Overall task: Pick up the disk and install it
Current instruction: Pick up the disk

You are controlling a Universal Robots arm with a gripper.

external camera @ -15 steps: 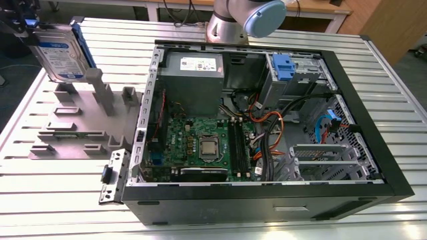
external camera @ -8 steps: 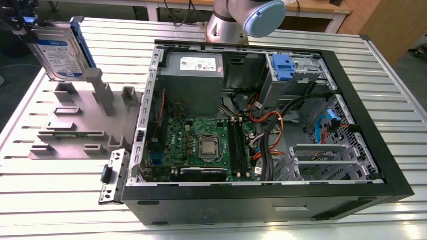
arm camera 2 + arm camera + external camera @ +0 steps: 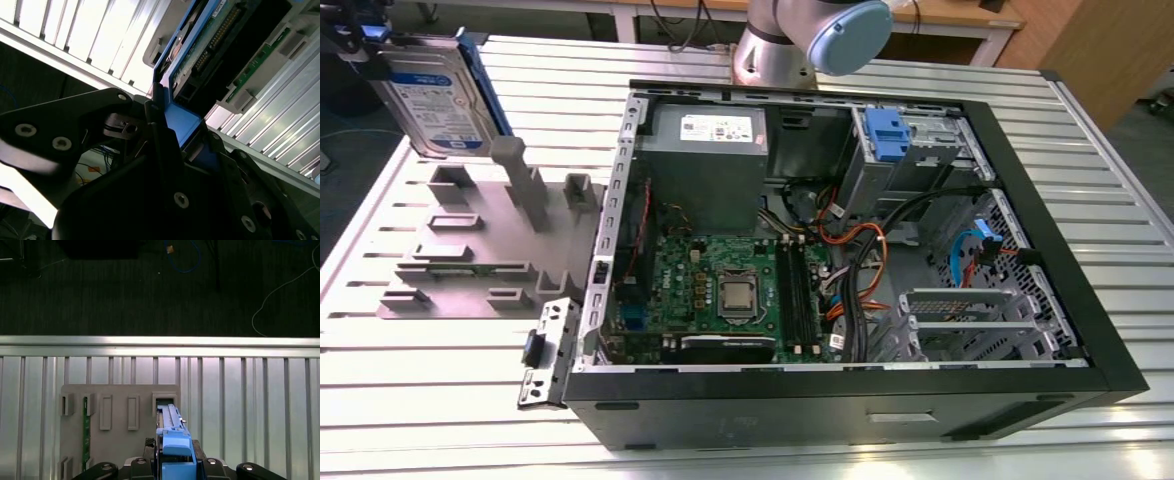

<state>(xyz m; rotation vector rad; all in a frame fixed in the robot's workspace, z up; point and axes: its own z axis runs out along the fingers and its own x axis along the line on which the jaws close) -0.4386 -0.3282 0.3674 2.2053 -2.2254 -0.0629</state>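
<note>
The disk [image 3: 440,95], a silver drive with a white-and-blue label and a blue frame, hangs upright in the air at the exterior view's far left, above a grey slotted fixture [image 3: 467,250]. My gripper [image 3: 371,48] is shut on its upper edge. In the second wrist view the gripper [image 3: 181,134] clamps the blue frame, and the disk's circuit-board side [image 3: 210,40] stretches away from it. The first wrist view looks down the edge of the disk [image 3: 172,432], held in the gripper [image 3: 175,462], with an empty slot of the fixture [image 3: 120,440] right below.
An open black computer case [image 3: 854,390] lies on the slatted metal table [image 3: 440,400], with a motherboard, cables, a grey power supply [image 3: 707,150] and a drive bay with a blue latch [image 3: 887,135]. A green board [image 3: 85,430] stands in a fixture slot. The arm's base [image 3: 814,40] rises behind the case.
</note>
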